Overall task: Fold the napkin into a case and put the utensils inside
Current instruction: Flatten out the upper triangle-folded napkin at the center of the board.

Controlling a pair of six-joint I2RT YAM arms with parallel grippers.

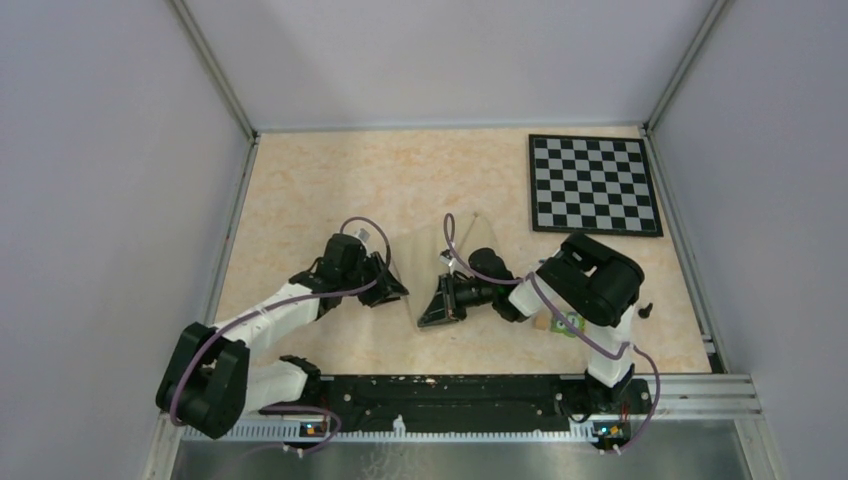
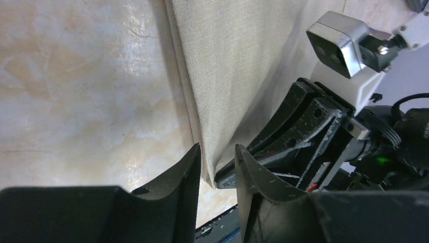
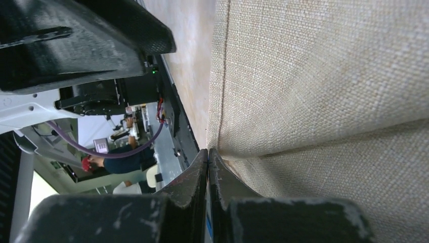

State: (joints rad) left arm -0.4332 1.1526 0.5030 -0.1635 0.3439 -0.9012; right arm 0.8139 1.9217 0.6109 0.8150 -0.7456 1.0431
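Observation:
The beige-cream napkin (image 1: 430, 268) lies partly folded between my two grippers, at mid-table. It fills the right wrist view as two layers (image 3: 313, 101) meeting in a crease. My right gripper (image 1: 430, 320) (image 3: 208, 150) is shut, its tips pinching the napkin's near corner. In the left wrist view the cloth (image 2: 238, 61) hangs down to that corner, which lies beyond the parted fingertips of my left gripper (image 2: 217, 148) (image 1: 398, 293). The right gripper's fingers (image 2: 303, 116) reach in from the right. No utensils show in any view.
A black-and-white chessboard (image 1: 592, 185) lies at the back right. A small green block (image 1: 572, 323) sits under the right arm, and a tiny black knob (image 1: 645, 310) lies to its right. A black rail (image 1: 450, 385) runs along the near edge. Grey walls enclose three sides.

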